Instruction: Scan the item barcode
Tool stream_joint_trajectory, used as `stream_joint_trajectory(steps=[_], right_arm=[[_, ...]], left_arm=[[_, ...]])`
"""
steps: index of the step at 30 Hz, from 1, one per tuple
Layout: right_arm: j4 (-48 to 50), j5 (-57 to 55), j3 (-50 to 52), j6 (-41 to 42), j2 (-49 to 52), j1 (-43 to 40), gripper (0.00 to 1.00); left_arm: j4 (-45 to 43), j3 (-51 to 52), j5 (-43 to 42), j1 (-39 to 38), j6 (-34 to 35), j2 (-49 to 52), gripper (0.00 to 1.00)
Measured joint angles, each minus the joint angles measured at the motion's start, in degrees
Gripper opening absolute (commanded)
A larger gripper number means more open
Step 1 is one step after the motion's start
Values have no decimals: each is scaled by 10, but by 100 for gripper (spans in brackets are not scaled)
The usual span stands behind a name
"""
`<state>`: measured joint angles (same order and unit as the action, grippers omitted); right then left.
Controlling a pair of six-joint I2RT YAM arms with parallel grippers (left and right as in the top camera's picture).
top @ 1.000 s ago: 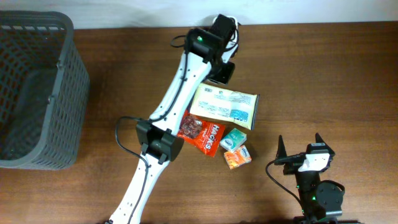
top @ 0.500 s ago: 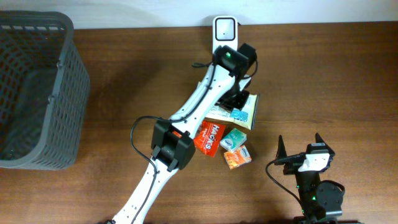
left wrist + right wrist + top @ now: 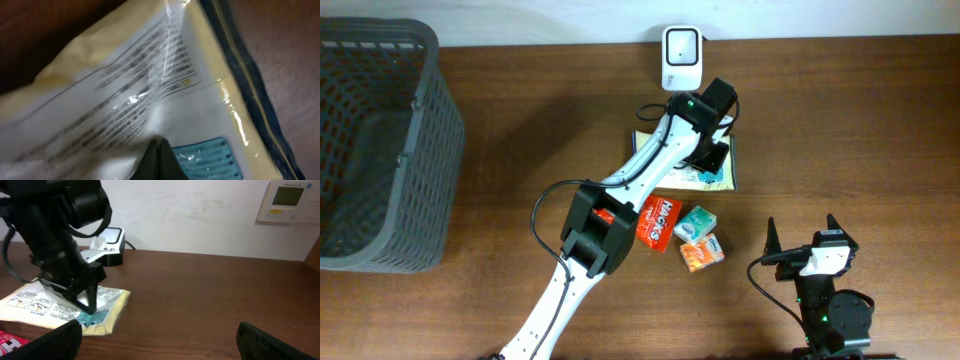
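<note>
The pale-yellow packet [image 3: 35,305] lies flat on the counter [image 3: 870,120] just in front of the white barcode scanner [image 3: 681,52], printed side up, with a teal patch at the corner farthest from the scanner. The left claw [image 3: 90,305] stands over that corner with its fingers together and its tips down on the wrapper. I cannot tell whether they have nipped a fold of film or only press on it. The right claw [image 3: 803,235] is parked well away from the scanner, at the near edge of the counter, with its fingers wide apart and nothing between them.

Farther from the scanner than the packet sit a red snack bag [image 3: 658,220], a small teal pack [image 3: 696,224] and an orange pack [image 3: 702,253]. A dark basket [image 3: 440,150] stands far off to the scanner's side.

As I read it, the task is at an early stage. The item has been picked out and sits close to the scanner, but it has not been raised or turned toward the scanner's face. No barcode can be made out among the blurred print. What is left is a sure grip, a lift, and showing the code to the scanner.
</note>
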<state>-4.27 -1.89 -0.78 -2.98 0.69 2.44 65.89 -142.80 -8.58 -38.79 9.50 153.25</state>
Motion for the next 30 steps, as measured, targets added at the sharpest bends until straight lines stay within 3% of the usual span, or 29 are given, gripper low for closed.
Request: stream_joint_trajectory(steps=[6, 16, 21, 30], right_arm=[[0, 0, 0, 0, 0, 0, 98], [0, 0, 0, 0, 0, 0, 98], [0, 0, 0, 0, 0, 0, 98], [0, 0, 0, 0, 0, 0, 98]], left_arm=[[17, -18, 20, 7, 0, 2, 0], [255, -248, 44, 61, 0, 12, 0], [305, -246, 43, 71, 0, 13, 0], [243, -141, 28, 70, 0, 14, 0]])
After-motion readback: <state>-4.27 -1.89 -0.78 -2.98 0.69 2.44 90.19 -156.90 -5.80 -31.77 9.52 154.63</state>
